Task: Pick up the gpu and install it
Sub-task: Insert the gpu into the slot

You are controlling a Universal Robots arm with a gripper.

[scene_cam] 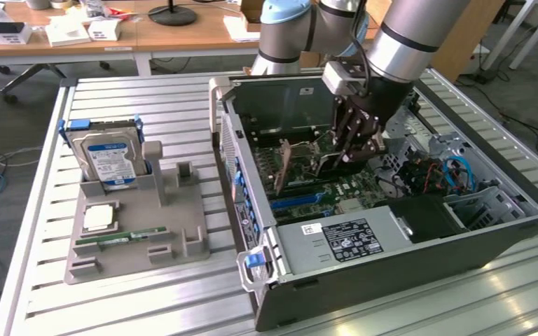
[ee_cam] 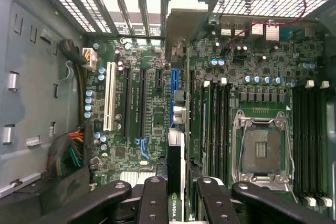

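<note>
The gripper [scene_cam: 352,150] was pinching the gpu [scene_cam: 322,165] by its upper edge, deep inside the open case [scene_cam: 391,273]. The gpu stood upright on the motherboard [ee_cam: 142,108], in line with the blue slot [ee_cam: 176,85] — so the pick-up was done. Whether it was fully seated, I could not tell — the gripper had not let go.

A silver hard drive [scene_cam: 110,159] is standing upright at the back of a grey holder [scene_cam: 180,210], with a green RAM stick [scene_cam: 124,236] lying flat near its front edge. Both are sitting on the slatted metal table [scene_cam: 148,105]. Just beside them an open computer case [scene_cam: 419,259] is lying on its side, its motherboard [ee_cam: 262,66] showing a CPU socket [ee_cam: 261,149] and a white slot [ee_cam: 109,95].
</note>
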